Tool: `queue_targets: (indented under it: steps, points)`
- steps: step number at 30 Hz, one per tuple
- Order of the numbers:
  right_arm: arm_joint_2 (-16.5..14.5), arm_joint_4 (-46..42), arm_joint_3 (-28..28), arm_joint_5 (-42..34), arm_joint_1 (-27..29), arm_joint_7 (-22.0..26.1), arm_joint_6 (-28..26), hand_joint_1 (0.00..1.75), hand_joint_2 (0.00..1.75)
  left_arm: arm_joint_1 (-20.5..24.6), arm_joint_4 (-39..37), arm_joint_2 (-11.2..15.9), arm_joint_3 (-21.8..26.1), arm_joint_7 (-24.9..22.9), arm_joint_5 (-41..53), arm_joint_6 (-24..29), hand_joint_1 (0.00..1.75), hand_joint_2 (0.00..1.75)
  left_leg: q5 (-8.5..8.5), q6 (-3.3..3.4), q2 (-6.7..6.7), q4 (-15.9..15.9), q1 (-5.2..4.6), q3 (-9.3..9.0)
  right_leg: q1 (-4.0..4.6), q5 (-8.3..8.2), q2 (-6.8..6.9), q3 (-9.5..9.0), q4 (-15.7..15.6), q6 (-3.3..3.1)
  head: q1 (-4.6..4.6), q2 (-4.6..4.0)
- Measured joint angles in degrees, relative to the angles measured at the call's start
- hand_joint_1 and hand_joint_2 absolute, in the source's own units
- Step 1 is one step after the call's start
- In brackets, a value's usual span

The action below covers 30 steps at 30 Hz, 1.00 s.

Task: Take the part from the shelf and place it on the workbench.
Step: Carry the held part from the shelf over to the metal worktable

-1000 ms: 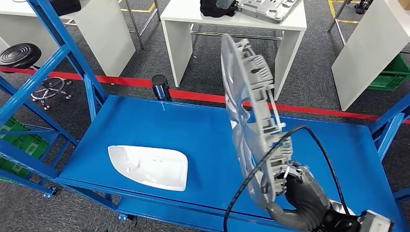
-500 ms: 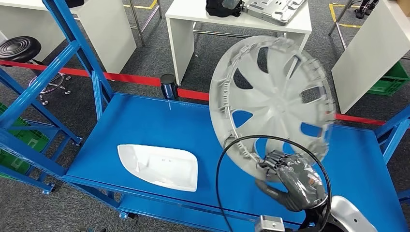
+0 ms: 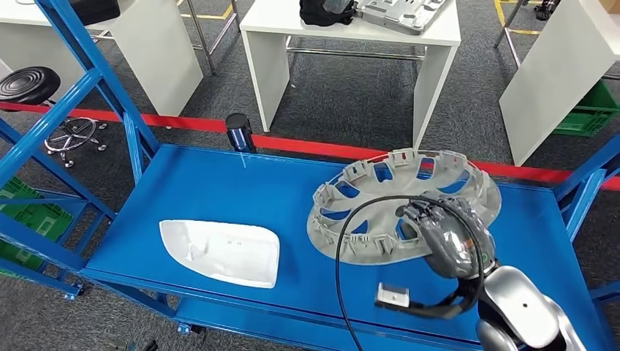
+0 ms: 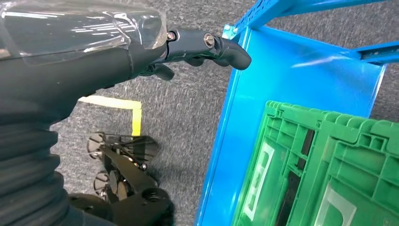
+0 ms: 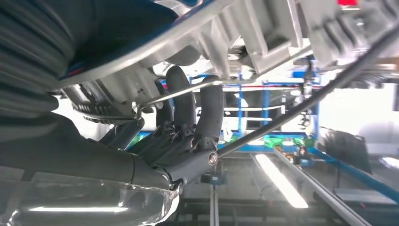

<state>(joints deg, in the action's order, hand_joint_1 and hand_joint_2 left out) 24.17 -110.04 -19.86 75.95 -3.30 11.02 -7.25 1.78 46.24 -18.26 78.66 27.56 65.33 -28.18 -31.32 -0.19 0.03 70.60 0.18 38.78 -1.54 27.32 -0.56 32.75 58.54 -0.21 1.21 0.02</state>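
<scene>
A grey wheel cover (image 3: 365,212) lies nearly flat, ribbed inner side up, low over the right half of the blue shelf deck (image 3: 219,183). My right hand (image 3: 446,238) grips its near rim, and the right wrist view has my fingers (image 5: 207,113) curled around the rim's wire ring under the wheel cover (image 5: 244,28). A black cable loops over the hand. A white moulded part (image 3: 219,251) rests on the deck's front left. My left hand (image 4: 197,44) hangs beside the shelf's blue edge, holding nothing.
White workbenches (image 3: 351,29) stand beyond a red barrier belt (image 3: 183,123), one carrying a grey panel and a black bag. Blue shelf posts (image 3: 88,66) rise at left. A black cylinder (image 3: 239,130) stands at the deck's back edge. A green crate (image 4: 329,165) sits below.
The wheel cover went from standing on edge, through facing me, to lying nearly flat with its inner side up. My right hand turned over with it, still gripping.
</scene>
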Motion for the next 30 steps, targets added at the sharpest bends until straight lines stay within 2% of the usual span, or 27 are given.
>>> queue_targets:
  steps: [2, 3, 4, 6, 8, 9, 11, 12, 13, 14, 15, 16, 17, 18, 19, 21, 23, 25, 27, 28, 29, 30]
  points:
    - [0.0, 2.5, -0.4, 1.2, -2.3, -0.3, 0.2, 1.75, 1.75, 0.2, -0.4, 0.5, 0.0, 0.3, 0.0, 0.4, 0.00, 1.75, 3.74, 1.06, -0.01, -8.4, -0.33, -3.86, 0.25, -0.02, -0.21, -0.05, 0.0, 0.03, -0.02, 0.00]
    - [0.0, 3.7, -0.5, 1.7, -3.4, -0.5, 0.3, 1.75, 1.75, 0.3, -0.6, 0.8, -0.1, 0.4, 0.0, 0.5, 0.00, 1.75, 4.63, 1.47, 0.05, -11.1, -0.55, -5.10, 0.33, -0.06, -0.24, 0.00, 0.0, 0.09, -0.03, 0.00]
    - [-0.1, 5.1, -0.7, 2.2, -4.5, -0.6, 0.5, 1.75, 1.75, 0.4, -0.7, 1.1, -0.1, 0.5, 0.0, 0.6, 0.00, 1.75, 4.83, 1.72, 0.13, -12.3, -0.75, -5.59, 0.34, -0.11, -0.24, 0.07, -0.1, 0.19, -0.05, 0.00]
    - [-0.2, 8.1, -1.1, 3.2, -6.6, -1.0, 0.7, 1.75, 1.75, 0.5, -1.1, 1.4, -0.1, 0.7, -0.1, 0.8, 0.00, 1.75, 5.01, 1.93, 0.24, -12.8, -0.94, -5.63, 0.39, -0.26, -0.18, 0.16, -0.3, 0.57, -0.04, 0.00]
    - [-0.3, 10.8, -1.4, 3.7, -8.2, -1.3, 0.6, 1.75, 1.75, 0.5, -1.4, 1.6, -0.1, 0.8, -0.1, 1.0, 0.00, 1.75, 5.76, 2.33, 0.32, -13.9, -0.73, -6.02, 0.51, 0.45, 0.07, 0.91, 1.0, 0.73, -0.11, 0.00]
    - [-0.3, 11.9, -1.4, 3.7, -8.9, -1.4, 0.6, 1.75, 1.75, 0.6, -1.5, 1.7, -0.1, 0.9, -0.1, 1.1, 0.00, 1.75, 6.15, 2.55, 0.35, -14.5, -0.59, -6.21, 0.59, 1.54, 0.18, 1.92, 3.2, 0.60, -0.15, 0.00]
    - [-0.3, 13.6, -1.5, 3.6, -9.7, -1.4, 0.5, 1.75, 1.75, 0.6, -1.8, 1.7, -0.1, 0.9, -0.1, 1.2, 0.00, 1.75, 6.40, 2.80, 0.30, -14.8, -0.58, -6.19, 0.56, 4.74, 0.28, 5.31, 10.4, 0.22, -0.21, 0.00]
    - [-0.4, 14.3, -1.5, 3.3, -9.8, -1.5, 0.3, 1.75, 1.75, 0.6, -2.0, 1.7, -0.1, 0.9, -0.1, 1.2, 0.00, 1.75, 6.40, 2.79, 0.26, -14.7, -0.62, -6.14, 0.51, 5.94, 0.28, 6.96, 13.9, 0.28, -0.20, 0.00]
    - [-0.6, 14.9, -1.5, 2.8, -9.8, -1.5, 0.1, 1.75, 1.75, 0.6, -2.2, 1.8, -0.1, 0.9, -0.1, 1.2, 0.00, 1.75, 6.39, 2.77, 0.22, -14.7, -0.64, -6.11, 0.43, 6.45, 0.29, 7.97, 15.9, 0.54, -0.21, 0.00]
    - [-0.8, 15.3, -1.3, 2.1, -9.9, -1.5, -0.3, 1.75, 1.75, 0.6, -2.4, 1.8, -0.1, 0.9, -0.1, 1.3, 0.00, 1.75, 6.35, 2.71, 0.18, -14.6, -0.62, -6.11, 0.31, 5.92, 0.31, 7.86, 15.5, 1.03, -0.22, 0.00]
    - [-1.1, 15.6, -1.2, 1.2, -10.0, -1.4, -0.8, 1.75, 1.75, 0.6, -2.6, 1.8, -0.1, 0.9, -0.2, 1.3, 0.00, 1.75, 6.25, 2.57, 0.14, -14.4, -0.57, -6.10, 0.14, 4.54, 0.36, 6.62, 12.8, 1.66, -0.22, 0.00]
    - [-1.4, 15.8, -0.9, 0.1, -10.2, -1.4, -1.2, 1.75, 1.75, 0.6, -2.7, 1.8, -0.2, 0.9, -0.3, 1.3, 0.00, 1.75, 6.07, 2.32, 0.11, -14.1, -0.55, -6.07, -0.07, 2.78, 0.49, 4.59, 8.6, 2.26, -0.23, 0.00]
    - [-1.9, 16.0, -0.6, -1.2, -10.4, -1.2, -1.5, 1.75, 1.75, 0.6, -2.8, 1.9, -0.2, 0.9, -0.5, 1.3, 0.00, 1.75, 5.81, 1.98, 0.07, -13.7, -0.64, -5.92, -0.16, 1.33, 0.61, 2.67, 4.7, 2.53, -0.26, 0.00]
    - [-2.4, 16.1, -0.2, -2.8, -10.5, -0.9, -1.7, 1.75, 1.75, 0.6, -2.8, 1.9, -0.3, 0.9, -0.6, 1.3, 0.00, 1.75, 5.56, 1.63, 0.05, -13.2, -0.74, -5.72, -0.21, 0.37, 0.64, 1.33, 1.9, 2.39, -0.25, 0.00]
    - [-3.0, 16.2, 0.4, -4.9, -10.5, -0.5, -1.9, 1.75, 1.75, 0.6, -2.8, 2.0, -0.3, 0.9, -0.8, 1.3, 0.00, 1.75, 5.38, 1.34, 0.03, -12.8, -0.86, -5.48, -0.16, -0.02, 0.63, 0.75, 0.6, 2.01, -0.25, 0.00]
    - [-4.6, 16.2, 1.7, -10.0, -10.5, 0.5, -2.0, 1.75, 1.75, 0.6, -2.8, 2.1, -0.3, 0.9, -1.1, 1.2, 0.00, 1.75, 5.32, 0.99, 0.03, -12.5, -0.80, -5.16, -0.02, -0.14, 0.45, 0.89, 0.5, 1.04, -0.24, 0.00]
    - [-6.2, 16.1, 3.2, -13.9, -10.4, 1.4, -2.1, 1.75, 1.75, 0.6, -2.8, 2.2, -0.4, 0.9, -1.3, 1.2, 0.00, 1.75, 4.57, 0.46, 0.00, -11.6, -0.52, -4.61, -0.16, -0.30, 0.43, 0.87, 0.4, 0.50, -0.24, 0.00]
    - [-7.6, 15.7, 4.5, -16.8, -10.3, 2.4, -2.4, 1.75, 1.75, 0.6, -2.9, 2.3, -0.4, 0.9, -1.5, 1.2, 0.00, 1.75, 1.75, -0.31, -0.04, -6.9, -0.18, -2.46, -0.31, -0.35, 0.44, 0.84, 0.3, 0.09, -0.15, 0.00]
    - [-9.0, 15.0, 6.1, -22.4, -9.8, 3.8, -2.3, 1.75, 1.75, 0.5, -3.0, 2.3, -0.5, 0.9, -1.7, 1.4, 0.00, 1.75, -1.70, -0.86, -0.04, 1.0, 0.18, 1.14, -0.23, -0.32, 0.44, 0.90, 0.3, -0.08, -0.12, 0.00]
    - [-9.8, 14.6, 7.0, -26.3, -9.5, 4.5, -1.8, 1.75, 1.75, 0.5, -3.1, 2.4, -0.5, 0.9, -1.9, 1.5, 0.00, 1.75, -2.37, -0.96, -0.03, 3.6, 0.30, 2.41, -0.18, -0.32, 0.40, 0.91, 0.4, -0.08, -0.12, 0.00]
    - [-10.6, 14.0, 8.0, -30.7, -9.2, 5.2, -1.0, 1.75, 1.75, 0.4, -3.2, 2.4, -0.5, 0.9, -2.0, 1.6, 0.00, 1.75, -1.94, -0.95, -0.04, 4.2, 0.37, 2.74, -0.15, -0.31, 0.31, 0.88, 0.4, -0.08, -0.12, 0.00]
    - [-11.5, 13.3, 9.0, -35.0, -9.0, 5.7, -0.1, 1.75, 1.75, 0.4, -3.3, 2.5, -0.5, 0.8, -2.1, 1.7, 0.00, 1.75, -0.35, -0.80, -0.05, 2.1, 0.39, 1.83, -0.11, -0.29, 0.18, 0.81, 0.4, -0.07, -0.11, 0.00]
